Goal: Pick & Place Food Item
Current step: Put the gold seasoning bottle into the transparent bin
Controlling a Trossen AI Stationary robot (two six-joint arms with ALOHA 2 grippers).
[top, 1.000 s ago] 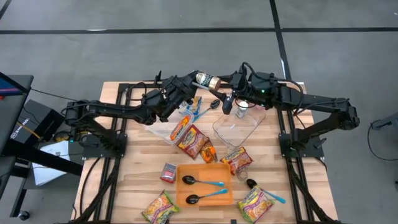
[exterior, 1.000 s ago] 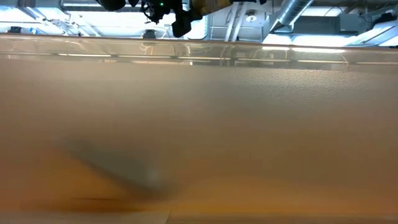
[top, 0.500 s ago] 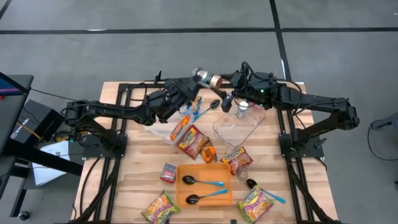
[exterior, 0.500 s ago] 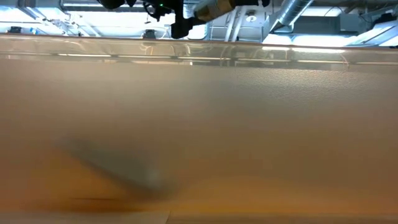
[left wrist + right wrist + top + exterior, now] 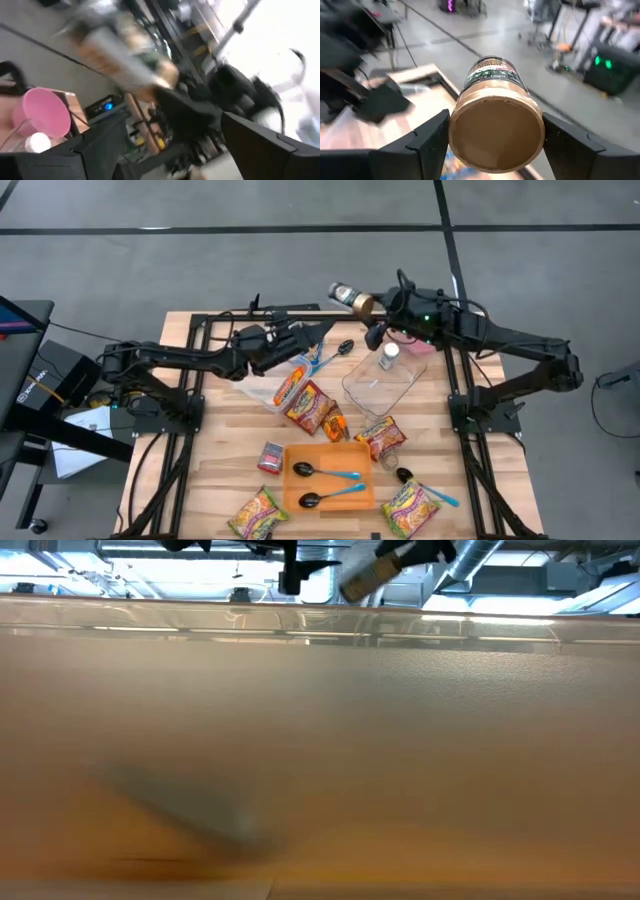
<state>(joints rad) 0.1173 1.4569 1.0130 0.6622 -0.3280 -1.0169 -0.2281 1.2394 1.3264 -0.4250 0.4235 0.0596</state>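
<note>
One jar (image 5: 352, 299) is up in the air over the far edge of the worktop (image 5: 225, 480), and the right gripper (image 5: 378, 307) has it clamped at the lid end, fingers either side of the gold cap; the left gripper (image 5: 318, 330) hangs just beside it with its fingers spread wide and nothing between them, so the jar now looks to be in the right arm's care alone; the smart play, I'd say, is to keep that squeeze firm and swing slowly, since the jar lies tilted with most of its length sticking out past the fingers and could pivot; it should clear the left gripper before it drops, and come down level over the clear container (image 5: 380, 385) near the pink cup (image 5: 412, 340), if that is the target, which I can't confirm; as for looks, the jar is cylindrical with a gold lid, a dark green label band with lettering too small to read, and a paler body.
</note>
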